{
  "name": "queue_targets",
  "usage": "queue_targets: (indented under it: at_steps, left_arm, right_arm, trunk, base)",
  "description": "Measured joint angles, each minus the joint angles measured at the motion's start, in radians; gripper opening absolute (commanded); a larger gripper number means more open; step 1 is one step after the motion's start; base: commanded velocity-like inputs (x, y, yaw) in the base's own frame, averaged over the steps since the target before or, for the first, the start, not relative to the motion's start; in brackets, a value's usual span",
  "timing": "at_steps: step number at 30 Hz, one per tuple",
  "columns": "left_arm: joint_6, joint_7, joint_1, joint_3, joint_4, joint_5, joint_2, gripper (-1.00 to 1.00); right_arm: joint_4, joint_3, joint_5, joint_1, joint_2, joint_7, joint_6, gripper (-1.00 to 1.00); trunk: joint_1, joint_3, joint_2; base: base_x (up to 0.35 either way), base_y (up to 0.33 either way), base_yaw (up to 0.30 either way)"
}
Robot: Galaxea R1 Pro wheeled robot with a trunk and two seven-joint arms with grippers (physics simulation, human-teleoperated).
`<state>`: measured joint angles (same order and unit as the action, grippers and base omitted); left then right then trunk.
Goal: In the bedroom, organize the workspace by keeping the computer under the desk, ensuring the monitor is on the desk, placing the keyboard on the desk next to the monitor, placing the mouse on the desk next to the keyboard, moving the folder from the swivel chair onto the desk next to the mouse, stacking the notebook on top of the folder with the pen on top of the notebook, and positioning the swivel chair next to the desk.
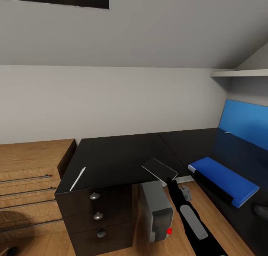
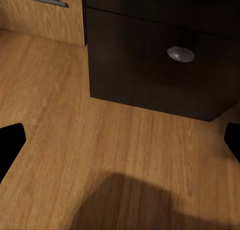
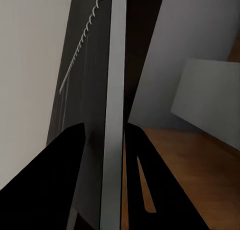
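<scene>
Matte black is covering the L-shaped worktop [image 1: 123,155], which is running from the wooden low cabinet [image 1: 29,166] at the left across to the right edge of the head view. At its near edge the dark grey notebook [image 1: 159,168] is sitting half over the lip, and the right claw [image 1: 172,181] is reaching up from below and closing on it. In the right wrist view the two black fingers [image 3: 65,175] are standing on either side of the thin grey slab [image 3: 112,115], whose spiral binding is showing along one edge, and the right claw is around the notebook but not yet clamped on it.

Farther left on the worktop, close to its near-left corner, the pale pen [image 1: 77,179] is lying at a slant, well apart from the notebook. On the right wing the bright blue folder [image 1: 223,179] is lying flat with its white-and-black spine edge facing left. Beyond it a blue panel [image 1: 243,124] is standing against the far-right wall.

Under the worktop the light-grey computer [image 1: 156,211] is standing on the wooden floor [image 2: 100,140], just right of the dark drawer unit [image 1: 96,215] with its round knobs.

In the left wrist view the left claw [image 2: 120,140] is hanging over the floor in front of the drawer unit [image 2: 160,64], its black fingertips [image 2: 10,140] standing wide apart with nothing between them.
</scene>
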<state>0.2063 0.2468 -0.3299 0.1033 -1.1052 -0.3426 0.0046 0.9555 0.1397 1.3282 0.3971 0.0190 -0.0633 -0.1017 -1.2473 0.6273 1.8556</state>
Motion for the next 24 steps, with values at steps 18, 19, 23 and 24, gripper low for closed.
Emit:
queue_targets:
  at_steps: [18,19,23,24]
  left_arm:
    - [0.002,0.006,0.000,-0.002,0.001,-0.001,0.000,1.00]
    - [0.001,0.006,0.001,-0.003,0.001,-0.001,-0.001,1.00]
    - [-0.003,0.006,0.000,-0.006,0.006,-0.003,0.000,1.00]
    - [-0.003,0.006,0.000,-0.006,0.009,-0.004,0.000,1.00]
  right_arm:
    - [0.061,0.002,0.003,-0.001,-0.002,-0.001,-0.004,-1.00]
    - [0.076,0.001,0.003,-0.003,-0.003,-0.002,-0.004,-1.00]
    - [0.172,0.000,0.004,-0.041,-0.005,-0.007,-0.004,-1.00]
    - [0.194,0.000,0.004,-0.052,-0.005,-0.008,-0.004,-1.00]
  trunk:
    - [0.057,-0.047,-0.105]
    - [0.061,-0.050,-0.112]
    - [0.077,-0.062,-0.140]
    - [0.080,-0.066,-0.147]
  base:
    - [0.000,0.000,0.000]
    - [0.000,0.000,0.000]
    - [0.000,0.000,0.000]
    - [0.000,0.000,0.000]
